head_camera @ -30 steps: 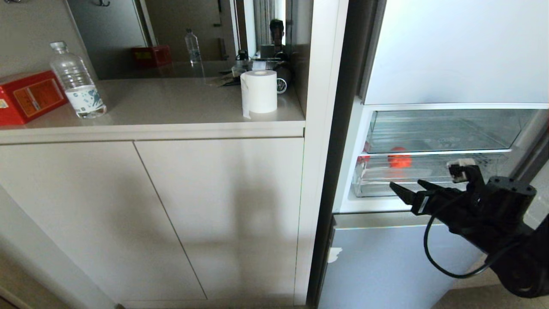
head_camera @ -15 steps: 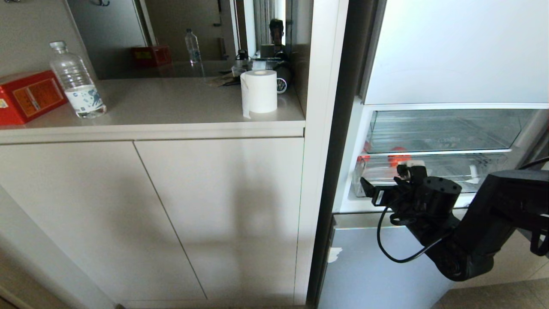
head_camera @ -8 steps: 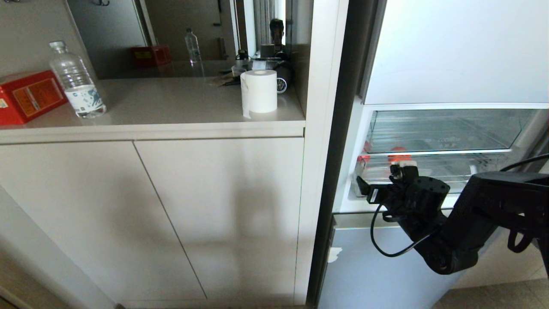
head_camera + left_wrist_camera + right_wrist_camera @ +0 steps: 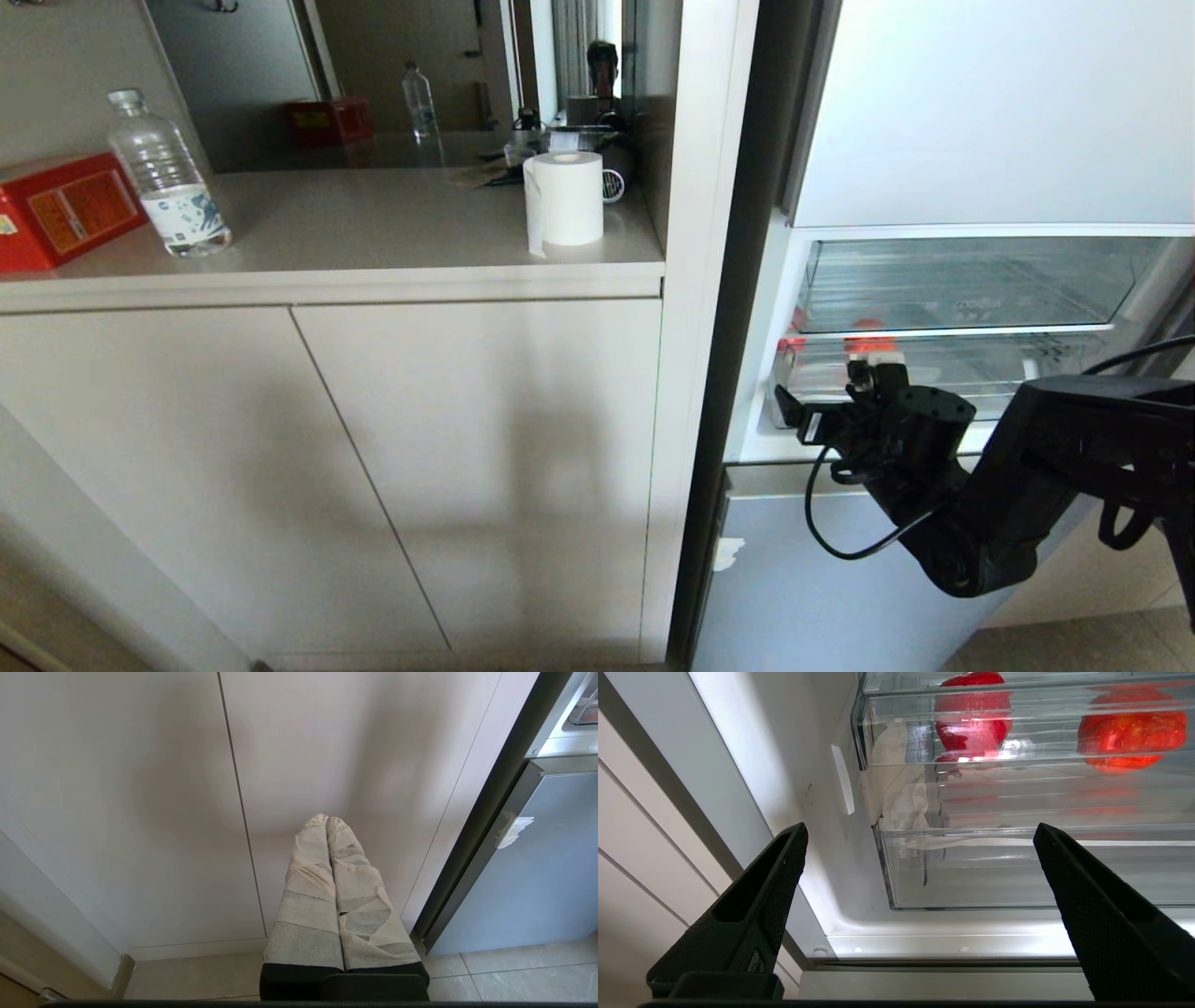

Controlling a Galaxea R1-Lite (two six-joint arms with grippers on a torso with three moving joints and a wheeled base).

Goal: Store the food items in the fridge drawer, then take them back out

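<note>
A: Where is the right end effector [image 4: 920, 868] now?

B: Just in front of the fridge drawer [image 4: 1017, 868], at its left front corner, fingers spread wide with nothing between them. The drawer's clear front lip sits straight ahead of the gap.

A: And the food?

B: Two red fruits sit beyond the end effector, seen through the clear plastic: one red fruit [image 4: 973, 723] toward the left wall of the fridge [image 4: 980, 121], and another red fruit [image 4: 1132, 732] off to the right. From the wrist view I cannot tell which of the two stacked bins holds them.

A: So which step is this?

B: Probably the approach to the drawer front, to pull it out and retrieve the food. Next it needs to catch the lip squarely, then pull straight.

A: The left end effector [image 4: 329, 826]?

B: Parked low by the beige cabinet doors [image 4: 140, 788], its taped fingers pressed together.
</note>
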